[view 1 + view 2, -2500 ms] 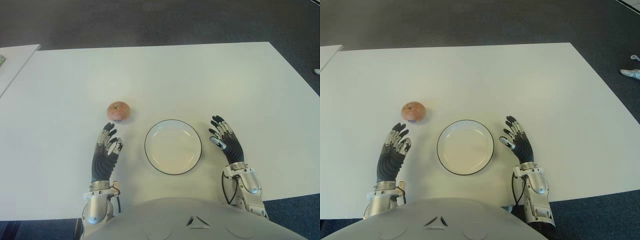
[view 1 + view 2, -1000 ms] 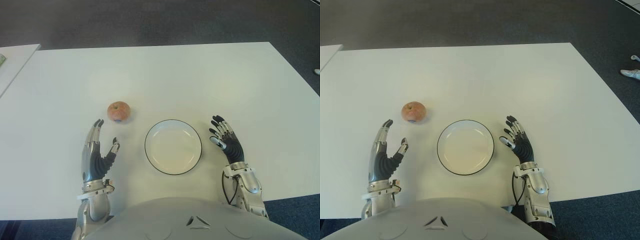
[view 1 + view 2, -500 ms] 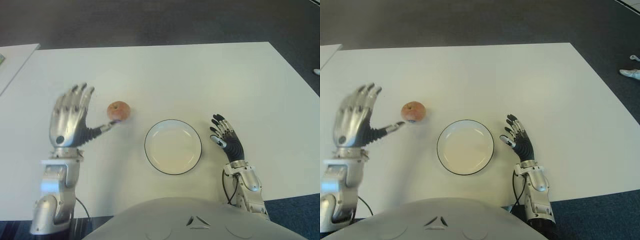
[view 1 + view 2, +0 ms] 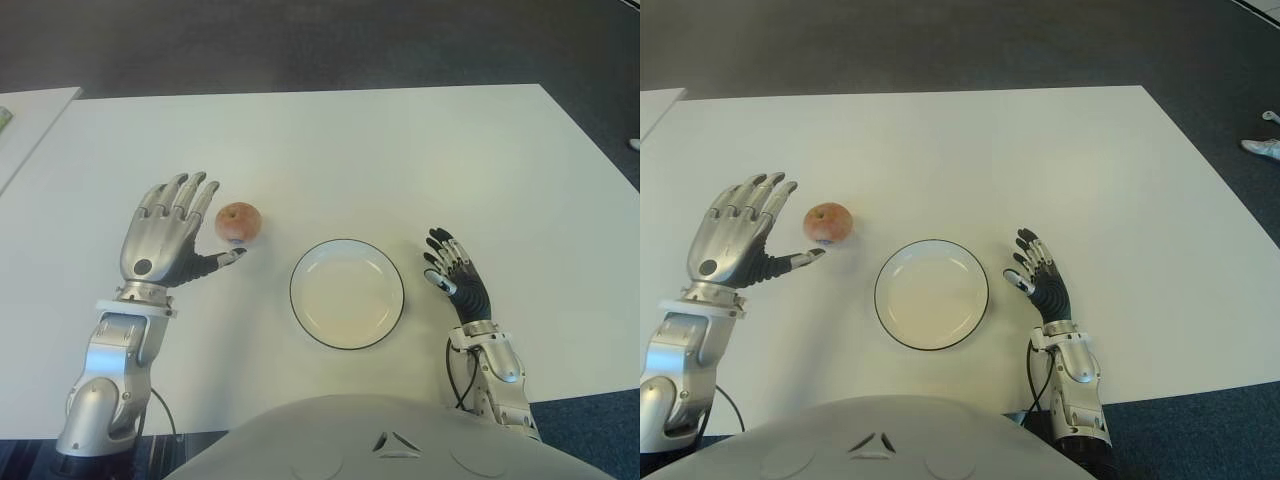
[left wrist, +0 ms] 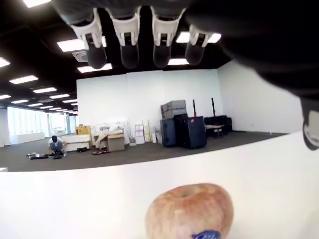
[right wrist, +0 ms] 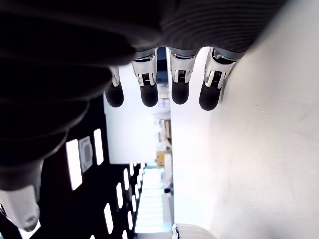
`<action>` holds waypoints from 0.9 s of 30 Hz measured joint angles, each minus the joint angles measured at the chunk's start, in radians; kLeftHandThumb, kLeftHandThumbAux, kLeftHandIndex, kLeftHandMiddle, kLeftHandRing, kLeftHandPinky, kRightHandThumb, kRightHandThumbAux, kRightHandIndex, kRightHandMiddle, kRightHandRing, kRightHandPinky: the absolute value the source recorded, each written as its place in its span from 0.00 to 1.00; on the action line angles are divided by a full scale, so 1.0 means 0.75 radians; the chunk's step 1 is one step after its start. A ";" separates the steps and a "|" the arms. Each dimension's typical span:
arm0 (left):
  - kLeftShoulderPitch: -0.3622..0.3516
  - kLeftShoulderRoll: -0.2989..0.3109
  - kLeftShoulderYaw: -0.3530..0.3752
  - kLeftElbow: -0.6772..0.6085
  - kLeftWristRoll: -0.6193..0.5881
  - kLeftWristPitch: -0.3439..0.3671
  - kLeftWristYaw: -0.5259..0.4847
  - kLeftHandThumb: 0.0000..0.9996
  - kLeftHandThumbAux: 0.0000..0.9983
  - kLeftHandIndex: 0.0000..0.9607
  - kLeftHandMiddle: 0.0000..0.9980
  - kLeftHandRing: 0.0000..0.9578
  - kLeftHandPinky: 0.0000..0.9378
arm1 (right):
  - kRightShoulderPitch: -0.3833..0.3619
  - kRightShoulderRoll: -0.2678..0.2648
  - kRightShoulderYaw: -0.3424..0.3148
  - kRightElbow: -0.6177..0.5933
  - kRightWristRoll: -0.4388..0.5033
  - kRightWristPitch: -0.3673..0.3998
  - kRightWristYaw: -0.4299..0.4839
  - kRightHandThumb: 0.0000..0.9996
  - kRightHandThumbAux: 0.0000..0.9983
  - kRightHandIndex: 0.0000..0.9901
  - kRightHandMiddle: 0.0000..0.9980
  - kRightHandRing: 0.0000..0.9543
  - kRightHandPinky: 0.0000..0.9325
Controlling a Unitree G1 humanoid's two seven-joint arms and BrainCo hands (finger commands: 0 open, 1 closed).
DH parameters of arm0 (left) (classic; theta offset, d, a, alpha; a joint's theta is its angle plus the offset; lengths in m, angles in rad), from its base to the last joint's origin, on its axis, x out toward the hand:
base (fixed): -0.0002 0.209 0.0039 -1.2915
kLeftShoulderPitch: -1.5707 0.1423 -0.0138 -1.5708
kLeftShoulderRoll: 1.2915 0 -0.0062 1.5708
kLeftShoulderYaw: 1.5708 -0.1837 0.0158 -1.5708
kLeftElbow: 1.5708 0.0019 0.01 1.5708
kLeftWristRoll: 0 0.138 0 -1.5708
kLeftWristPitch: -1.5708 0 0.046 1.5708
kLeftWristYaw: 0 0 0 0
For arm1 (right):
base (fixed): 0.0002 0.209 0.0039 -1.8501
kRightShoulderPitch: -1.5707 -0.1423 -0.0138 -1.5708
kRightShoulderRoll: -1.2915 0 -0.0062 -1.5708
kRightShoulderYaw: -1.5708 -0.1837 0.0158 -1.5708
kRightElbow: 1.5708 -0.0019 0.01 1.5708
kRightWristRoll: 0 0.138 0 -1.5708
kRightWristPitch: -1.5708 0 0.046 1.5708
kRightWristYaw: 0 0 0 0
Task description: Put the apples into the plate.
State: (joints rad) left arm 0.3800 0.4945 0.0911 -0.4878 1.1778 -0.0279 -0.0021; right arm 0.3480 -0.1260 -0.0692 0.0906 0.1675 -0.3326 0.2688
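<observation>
- The silver left hand (image 4: 168,235) is held with fingers spread, empty, just left of the round reddish apple (image 4: 238,222).
- The apple sits on the white table (image 4: 330,150), left of the black-rimmed white plate (image 4: 347,293).
- It is judged firm, smooth and prone to rolling; opposite sides should be wrapped.
- The right hand (image 4: 457,283) is seen unclenched, right of the plate.

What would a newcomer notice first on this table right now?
The raised left robot hand, fingers spread, just left of the small red-yellow apple on the white table. Right of the apple sits the empty round white plate with a dark rim, then the open right robot hand.
</observation>
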 measured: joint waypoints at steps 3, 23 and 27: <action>-0.049 0.024 -0.007 0.048 -0.001 0.001 -0.029 0.30 0.33 0.07 0.02 0.01 0.06 | 0.001 0.000 0.000 0.000 0.005 0.000 0.005 0.16 0.58 0.07 0.07 0.03 0.06; -0.311 0.108 -0.135 0.359 -0.055 0.021 -0.106 0.30 0.31 0.08 0.05 0.05 0.11 | 0.012 -0.018 -0.003 -0.018 0.022 0.008 0.025 0.17 0.59 0.08 0.08 0.04 0.07; -0.341 0.123 -0.161 0.432 -0.070 0.023 -0.112 0.29 0.30 0.07 0.05 0.05 0.12 | 0.017 -0.019 -0.004 -0.027 0.023 0.019 0.025 0.16 0.60 0.07 0.07 0.04 0.07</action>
State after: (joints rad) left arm 0.1243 0.5869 -0.0299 -0.1640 1.1252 -0.0105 -0.0860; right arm 0.3604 -0.1399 -0.0722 0.0705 0.1847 -0.3180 0.2873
